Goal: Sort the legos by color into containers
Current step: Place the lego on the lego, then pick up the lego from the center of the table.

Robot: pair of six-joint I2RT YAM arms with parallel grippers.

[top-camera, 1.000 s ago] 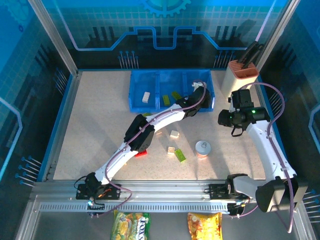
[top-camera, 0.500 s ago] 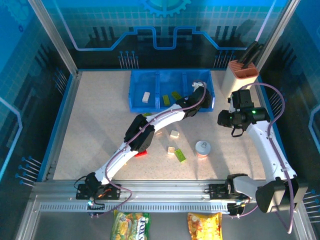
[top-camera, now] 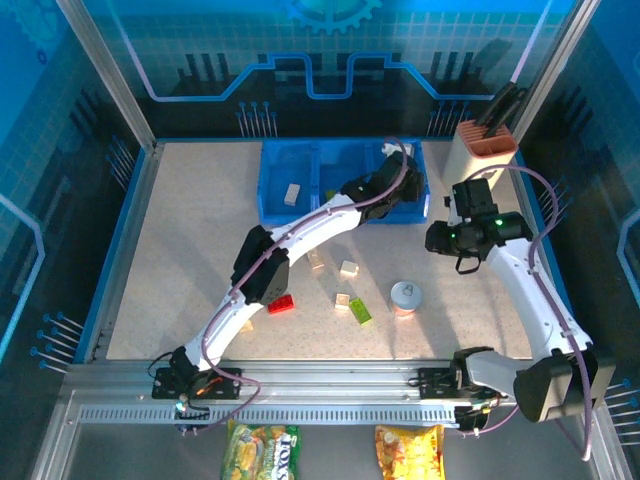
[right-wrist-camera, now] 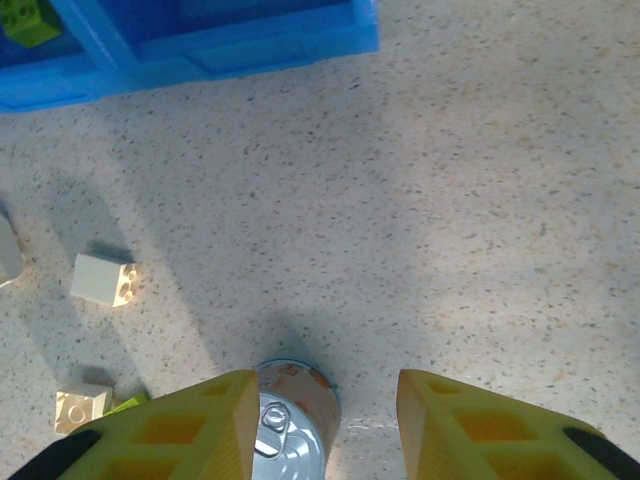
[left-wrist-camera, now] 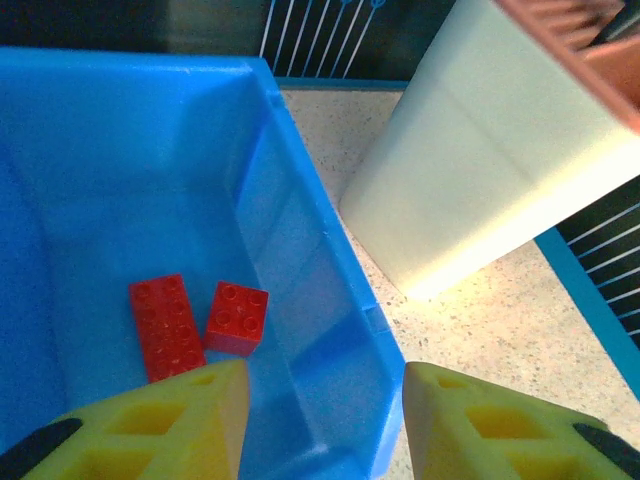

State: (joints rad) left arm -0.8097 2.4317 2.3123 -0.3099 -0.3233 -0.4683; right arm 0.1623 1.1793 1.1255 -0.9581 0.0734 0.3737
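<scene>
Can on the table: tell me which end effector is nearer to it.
Right. The right end effector hangs behind and to the right of the can; the left end effector is over the right compartment of the blue tray, farther off.

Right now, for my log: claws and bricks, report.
Left claw open above two red plastic bricks in blue plastic tray. Right claw open, facing round silver-topped can.

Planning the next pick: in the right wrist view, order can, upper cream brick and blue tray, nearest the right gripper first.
1. Can, bottom centre, by the right gripper.
2. Upper cream brick, left side.
3. Blue tray, top edge, farthest.
</scene>
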